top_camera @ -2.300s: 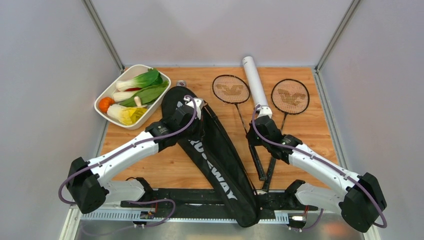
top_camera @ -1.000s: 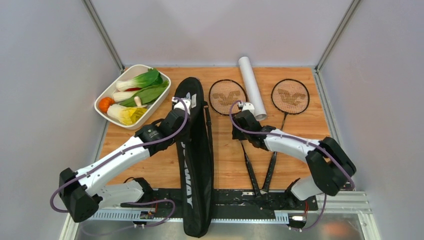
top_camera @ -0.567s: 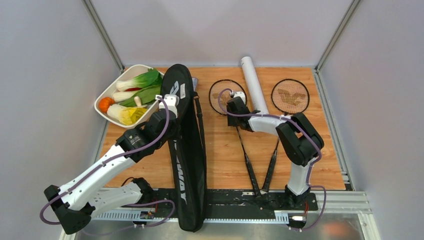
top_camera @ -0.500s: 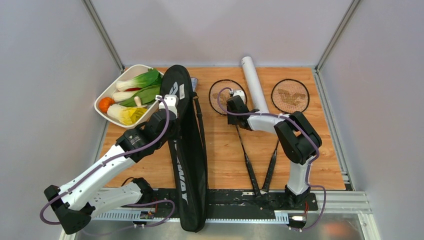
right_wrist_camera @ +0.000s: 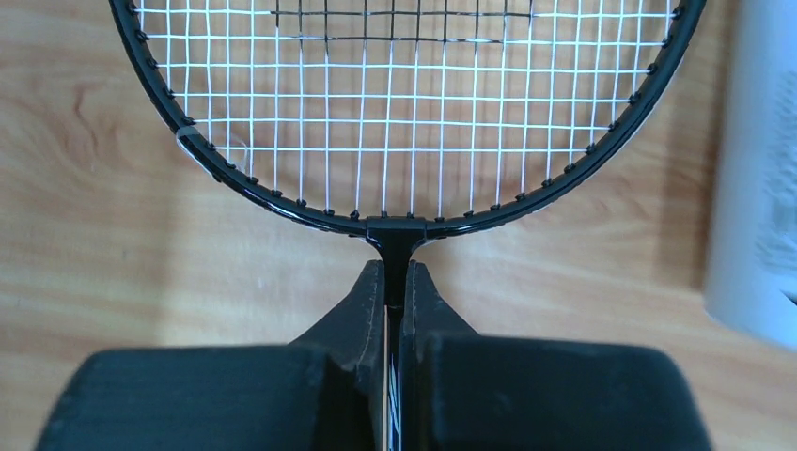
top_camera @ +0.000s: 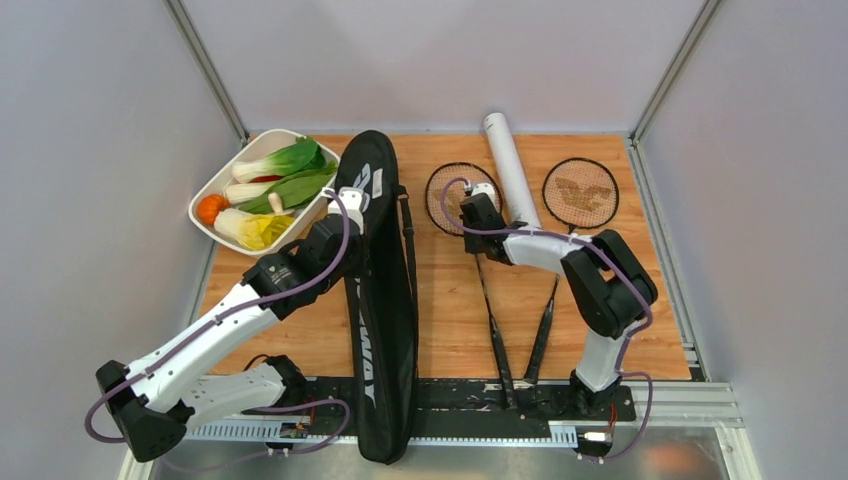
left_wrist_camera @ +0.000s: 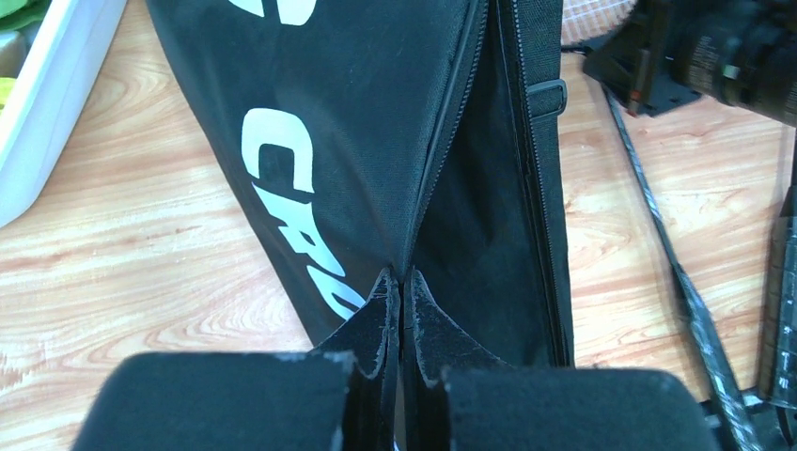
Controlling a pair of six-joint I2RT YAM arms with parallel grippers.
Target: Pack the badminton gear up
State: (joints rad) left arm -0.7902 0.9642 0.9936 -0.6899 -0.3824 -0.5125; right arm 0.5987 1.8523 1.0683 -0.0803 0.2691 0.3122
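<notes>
Largest first, on the light wooden table (top_camera: 450, 300): a long black fabric racket bag (top_camera: 378, 300), laid lengthwise left of centre, wide end far from the bases and next to the white tray of vegetables (top_camera: 215, 190). Pinched tight on a fold of that fabric right at the zip line: the left gripper (left_wrist_camera: 402, 287), jaws fully together. Hard to tell whether the zip is parted.

Next, two thin dark-framed rackets, handles close together near the arm bases. The left racket (top_camera: 455, 190) is clamped at the throat, directly under the strung head, by the right gripper (right_wrist_camera: 395, 282), jaws closed flat on the thin shaft. Head flat on the wood, just beside the white cardboard tube (top_camera: 508, 165). The right racket (top_camera: 581, 192) lies free beyond the tube. No shuttlecocks in sight.

Probably loading the first racket. Lift the bag lip high for a gaping mouth. Raise the head clear of the tube before swinging left, without dragging the neighbouring handle. Feed toward the wide end.

Readable: white capitals "CRO" on the bag's flank, remainder cut off. Brownish emblem on the strings, no legible letters. Faint grey print on the tube, too blurred.
</notes>
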